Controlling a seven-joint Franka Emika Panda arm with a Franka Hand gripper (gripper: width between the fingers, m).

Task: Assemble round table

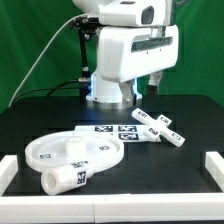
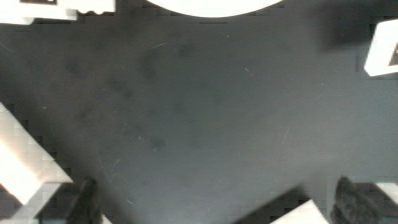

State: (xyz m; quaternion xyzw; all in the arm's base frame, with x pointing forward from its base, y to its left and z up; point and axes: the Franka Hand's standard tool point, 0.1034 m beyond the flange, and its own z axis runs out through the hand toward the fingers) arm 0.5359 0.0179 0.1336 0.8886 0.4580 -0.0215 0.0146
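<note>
My gripper (image 2: pixel 210 198) hangs wide open and empty over bare table (image 2: pixel 196 110). The disc (image 1: pixel 75 152) lies flat toward the exterior view's left. The leg (image 1: pixel 66 178) lies on its side at the disc's front rim, apparently touching it. The base (image 1: pixel 160 127) lies well apart toward the right, just beside the marker board (image 1: pixel 112 130). My worry is the leg: it is round, so an off-centre pinch could roll it away or shove the disc. The base lies low, so my fingers could scrape the table.

White, rounded arm (image 1: pixel 135 50) with a blue-lit base (image 1: pixel 108 95); the tool (image 2: pixel 210 192) has dark grey fingers (image 2: pixel 68 192).
</note>
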